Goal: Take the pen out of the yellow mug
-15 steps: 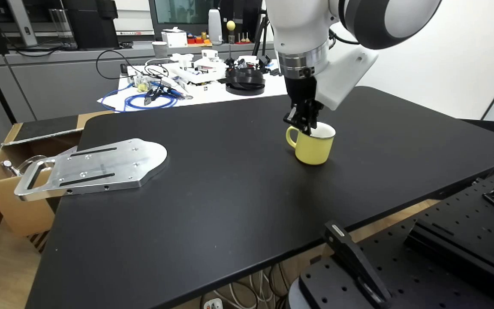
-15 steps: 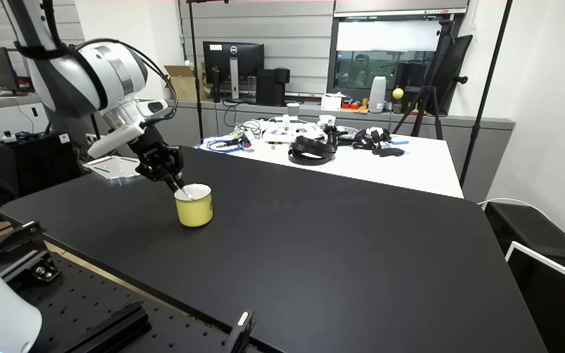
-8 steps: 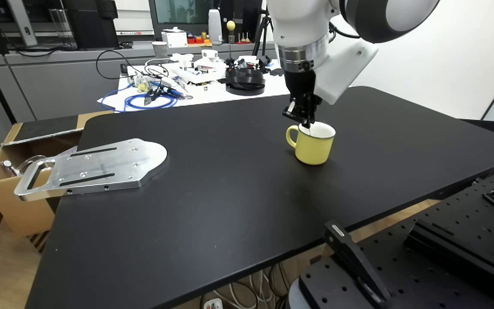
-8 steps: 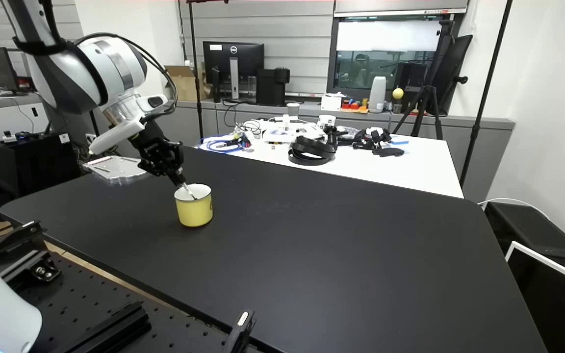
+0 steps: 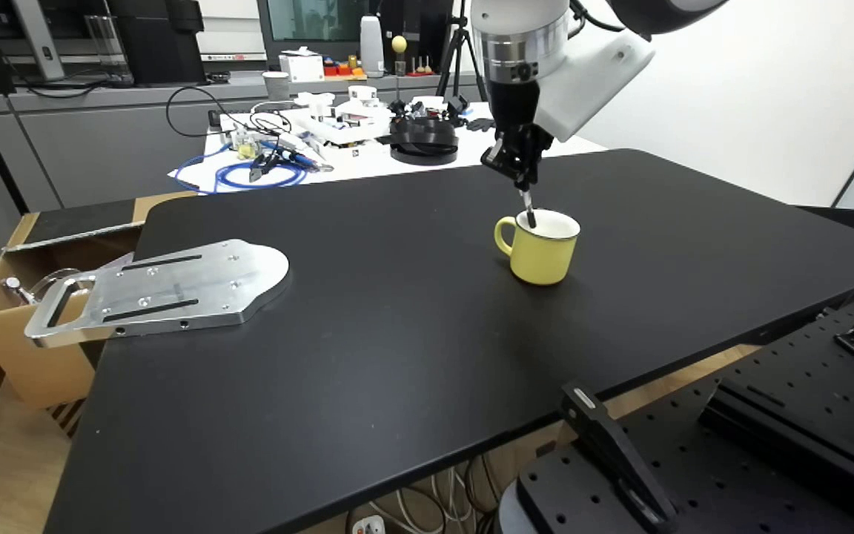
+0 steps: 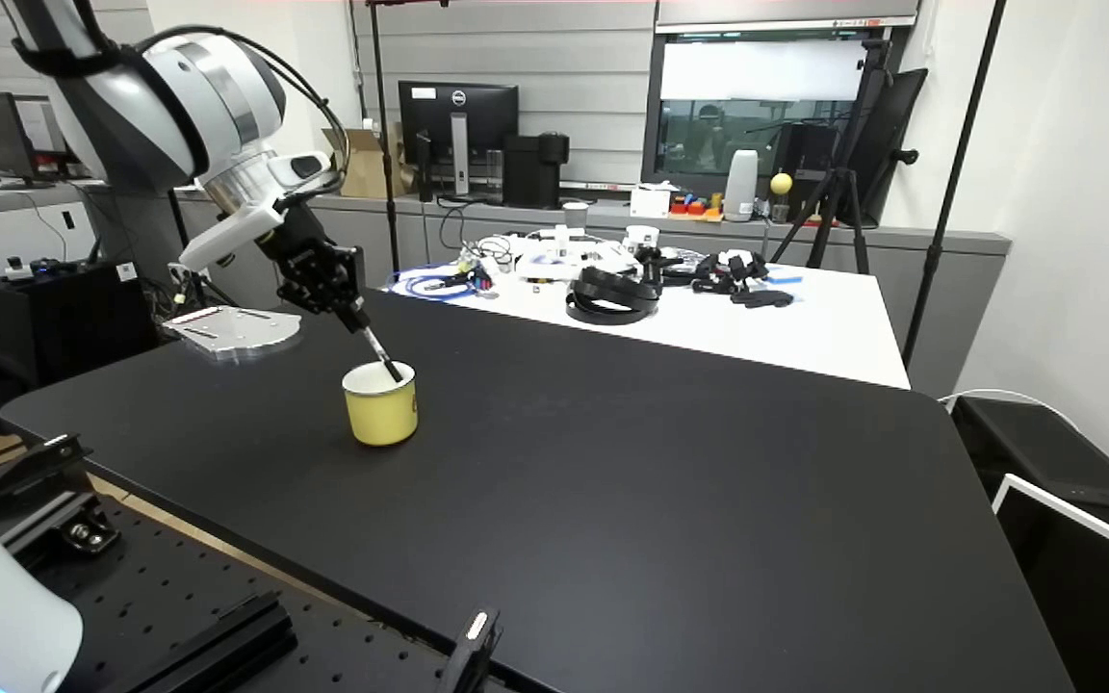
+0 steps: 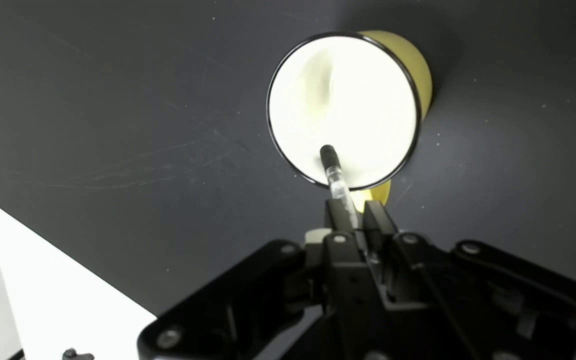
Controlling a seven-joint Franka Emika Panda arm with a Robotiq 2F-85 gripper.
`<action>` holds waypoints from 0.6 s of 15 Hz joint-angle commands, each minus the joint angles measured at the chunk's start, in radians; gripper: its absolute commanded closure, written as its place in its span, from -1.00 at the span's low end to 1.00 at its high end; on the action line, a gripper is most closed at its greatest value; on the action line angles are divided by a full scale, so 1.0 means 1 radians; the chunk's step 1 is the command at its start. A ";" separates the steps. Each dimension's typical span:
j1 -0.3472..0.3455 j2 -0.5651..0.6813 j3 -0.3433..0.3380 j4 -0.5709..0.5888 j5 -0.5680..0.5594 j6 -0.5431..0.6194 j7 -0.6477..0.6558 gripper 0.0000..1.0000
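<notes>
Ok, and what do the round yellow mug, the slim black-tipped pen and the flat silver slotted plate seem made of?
Round yellow mug: probably smooth enamelled metal, given its thin dark rim; ceramic is possible.
Slim black-tipped pen: likely smooth plastic; its barrel looks partly clear.
Flat silver slotted plate: apparently bare satin metal, given its sheen and drilled holes.

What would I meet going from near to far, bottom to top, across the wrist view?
The claw, pale section of the pen, its dark end, far rim of the yellow mug, dark tabletop beyond that rim.
</notes>
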 commanded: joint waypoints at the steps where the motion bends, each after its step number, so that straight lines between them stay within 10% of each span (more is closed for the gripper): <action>1: -0.023 -0.083 0.010 -0.014 0.074 -0.009 -0.047 0.93; 9: -0.045 -0.198 0.015 0.003 0.241 -0.038 -0.183 0.93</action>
